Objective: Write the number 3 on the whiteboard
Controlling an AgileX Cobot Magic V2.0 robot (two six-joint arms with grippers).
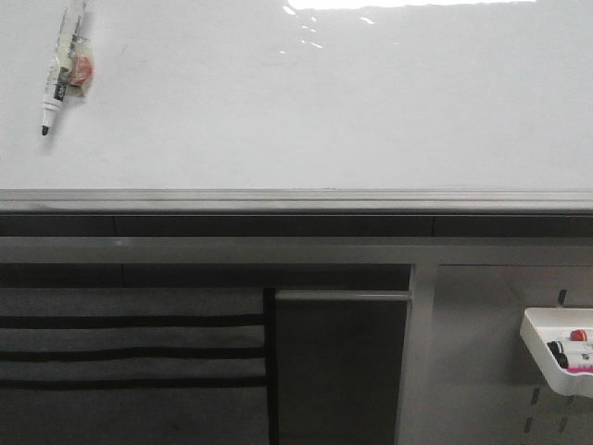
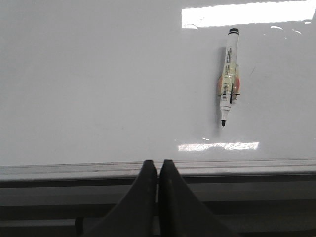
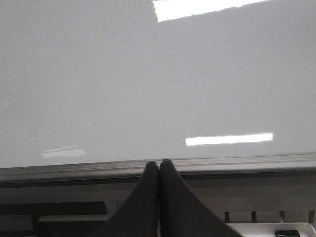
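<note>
Holding markers, small white tray [image 1: 542, 345], lower right

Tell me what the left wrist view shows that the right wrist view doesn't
Only the left wrist view shows the marker, uncapped and lying flat on the whiteboard, with the left tool shut below the frame edge and holding nothing. Only the right wrist view shows the right tool, also shut and empty, plus a corner of the white tray at the edge of the picture. Both show the glossy board with light glare, its grey frame edge, and no number 3 written yet.
</note>
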